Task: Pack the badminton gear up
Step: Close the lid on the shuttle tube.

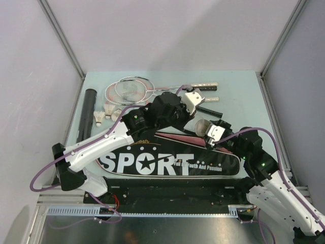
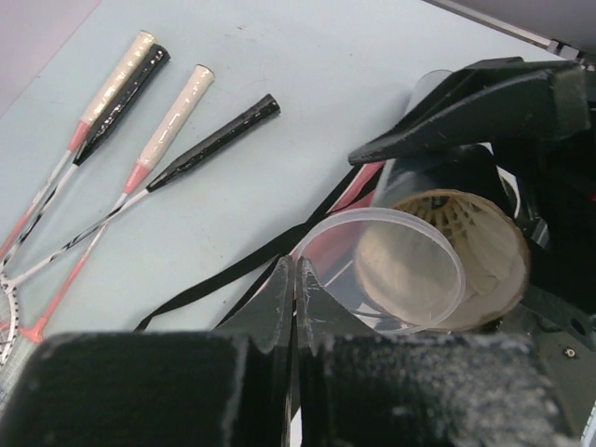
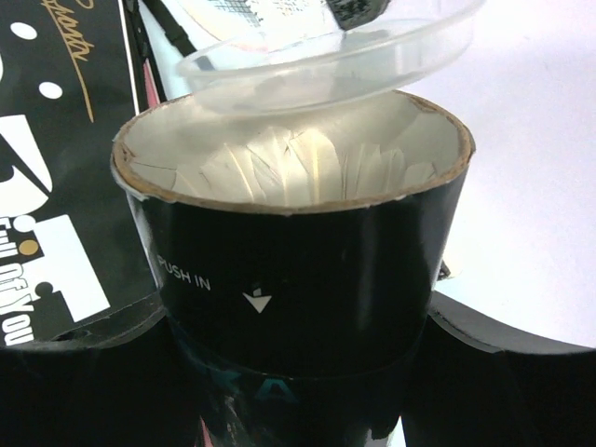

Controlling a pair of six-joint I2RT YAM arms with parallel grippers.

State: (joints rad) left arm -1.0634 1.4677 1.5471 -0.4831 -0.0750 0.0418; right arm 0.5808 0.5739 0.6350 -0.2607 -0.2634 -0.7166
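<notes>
Shuttlecocks (image 1: 99, 118) lie loose at the table's (image 1: 238, 96) ten o'clock, just right of a dark tube (image 1: 87, 114) lying flat, with rackets (image 1: 133, 90) at twelve. At centre, the left gripper (image 2: 294, 272) pinches a clear lid (image 2: 386, 272) by its rim. The right gripper (image 3: 298, 335) clamps an open tube (image 3: 298, 251) with more shuttlecocks inside, above the SPORT bag (image 1: 167, 162) at six.

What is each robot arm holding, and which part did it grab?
The right gripper clamps the dark tube just below its open mouth. The left gripper pinches the clear lid by its rim.
</notes>
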